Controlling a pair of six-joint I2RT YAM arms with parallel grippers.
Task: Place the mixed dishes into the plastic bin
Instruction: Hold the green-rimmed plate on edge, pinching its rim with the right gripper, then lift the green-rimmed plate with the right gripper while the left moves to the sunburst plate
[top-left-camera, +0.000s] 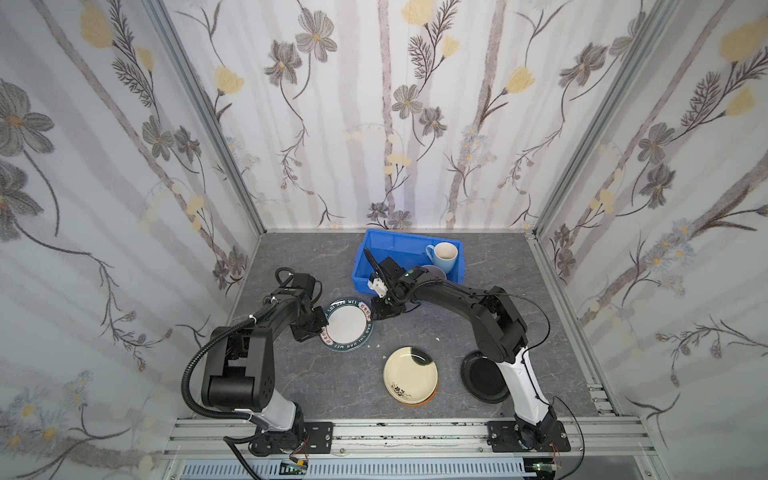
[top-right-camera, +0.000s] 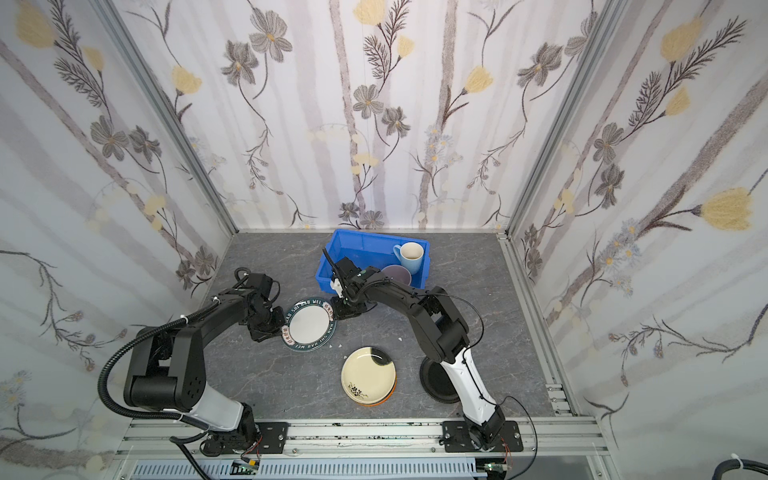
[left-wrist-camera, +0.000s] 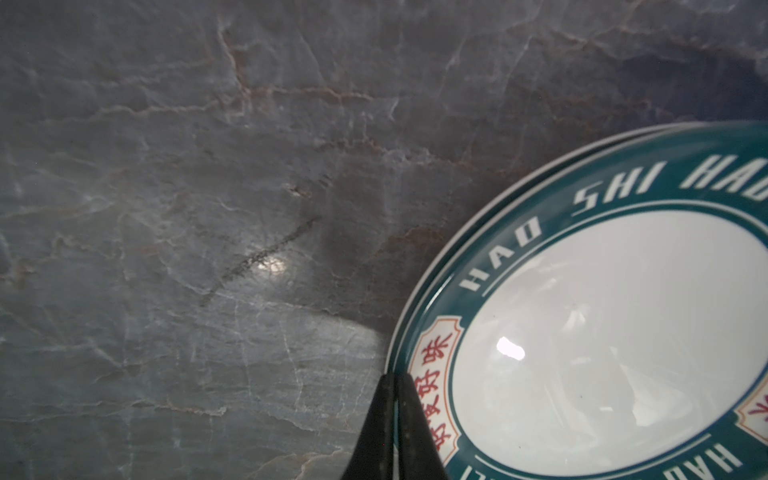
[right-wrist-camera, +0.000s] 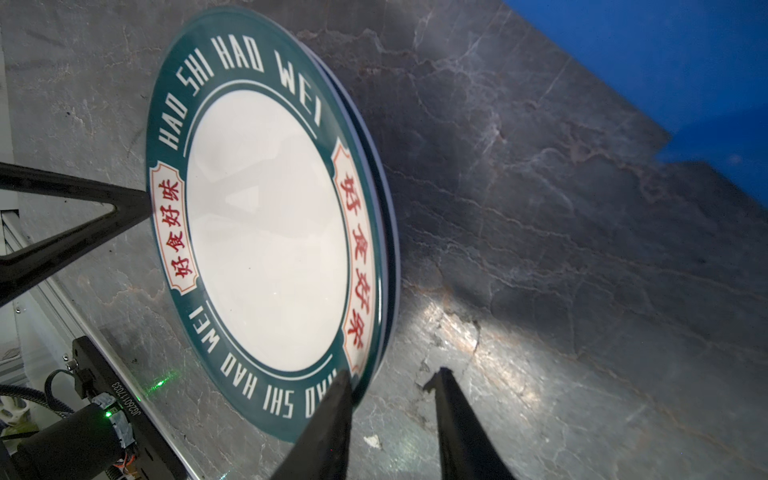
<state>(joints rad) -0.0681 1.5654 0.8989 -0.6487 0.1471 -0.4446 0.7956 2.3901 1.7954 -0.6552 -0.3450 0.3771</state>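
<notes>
So far only two of the dishes are home: the mug (top-left-camera: 443, 254) stands upright in the far right corner of the bin (top-left-camera: 399, 241), and the bowl (top-right-camera: 397, 274) sits just beside it, partly hidden under the right arm in both top views. That leaves five plates out on the bench (top-left-camera: 291, 374).

The lettered plate (top-left-camera: 347, 324) looks like the one in hand. It lies on a second plate (right-wrist-camera: 394, 249), of which only a dark rim peeks out, just in front of the bin's near left corner. The left tool (left-wrist-camera: 392, 376) is pinched tight at the lettered plate's edge, with the rim seemingly nipped between its tips. The right tool (right-wrist-camera: 392, 374) is at the opposite edge with its jaws apart, one finger over the rim and the other out over the bench, gripping nothing. I read this as the start of a lift or a handover, not yet a carry.

Nearer the robot, the cream plate (top-left-camera: 409, 374) rests on the orange plate (top-left-camera: 419, 402), whose edge shows beneath it. The black plate (top-left-camera: 482, 378) lies alone to their right, partly behind the right arm. None of these three is touched.

By my count, less than a third is done.
</notes>
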